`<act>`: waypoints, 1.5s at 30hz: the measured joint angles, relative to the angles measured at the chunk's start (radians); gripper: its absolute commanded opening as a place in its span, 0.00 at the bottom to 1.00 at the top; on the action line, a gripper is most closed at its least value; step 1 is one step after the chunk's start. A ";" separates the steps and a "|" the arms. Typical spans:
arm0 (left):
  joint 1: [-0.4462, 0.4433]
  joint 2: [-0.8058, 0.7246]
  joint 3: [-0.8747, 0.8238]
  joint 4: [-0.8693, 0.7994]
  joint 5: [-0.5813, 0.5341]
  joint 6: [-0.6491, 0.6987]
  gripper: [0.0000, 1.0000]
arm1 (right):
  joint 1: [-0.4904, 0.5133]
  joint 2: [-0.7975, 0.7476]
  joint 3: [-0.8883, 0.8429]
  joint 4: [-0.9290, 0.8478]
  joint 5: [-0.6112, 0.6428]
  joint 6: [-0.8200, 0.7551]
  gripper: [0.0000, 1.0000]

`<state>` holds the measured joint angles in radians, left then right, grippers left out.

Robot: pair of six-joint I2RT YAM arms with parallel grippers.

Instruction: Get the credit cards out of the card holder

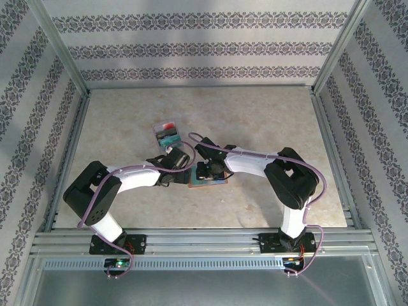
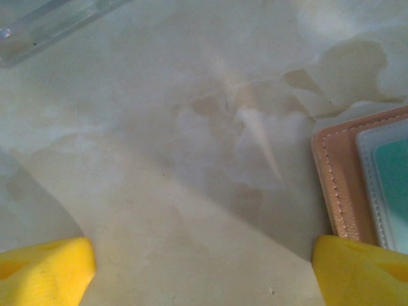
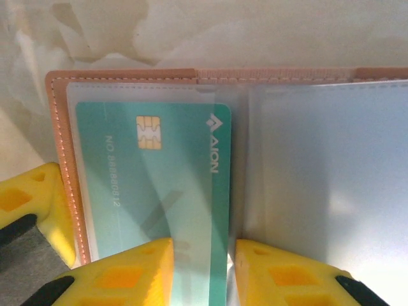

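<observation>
Right: your left gripper, spread wide, seems to brace the card holder; your right gripper, barely parted, bears on the teal credit card.

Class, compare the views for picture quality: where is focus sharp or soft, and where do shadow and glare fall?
Top external: sharp, evenly lit, soft shadows under the arms. Left wrist: hazy, the table and yellow fingertips blurred. Right wrist: print on the teal card reads clearly, a shadow crosses it, glare on the clear sleeve.
</observation>
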<state>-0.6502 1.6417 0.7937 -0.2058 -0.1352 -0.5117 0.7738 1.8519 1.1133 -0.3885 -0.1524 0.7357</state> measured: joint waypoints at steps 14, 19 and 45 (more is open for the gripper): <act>-0.005 0.026 0.028 -0.036 -0.003 0.001 0.93 | -0.092 -0.090 -0.213 0.308 -0.219 0.064 0.32; -0.010 0.026 0.032 -0.043 -0.007 0.001 0.93 | -0.109 -0.111 -0.265 0.403 -0.266 0.088 0.33; -0.010 0.028 0.045 -0.059 -0.007 0.003 0.95 | -0.150 -0.089 -0.352 0.640 -0.385 0.157 0.32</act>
<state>-0.6601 1.6695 0.8387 -0.2646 -0.1421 -0.5087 0.6239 1.7634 0.7609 0.2512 -0.5373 0.8925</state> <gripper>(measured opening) 0.943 0.340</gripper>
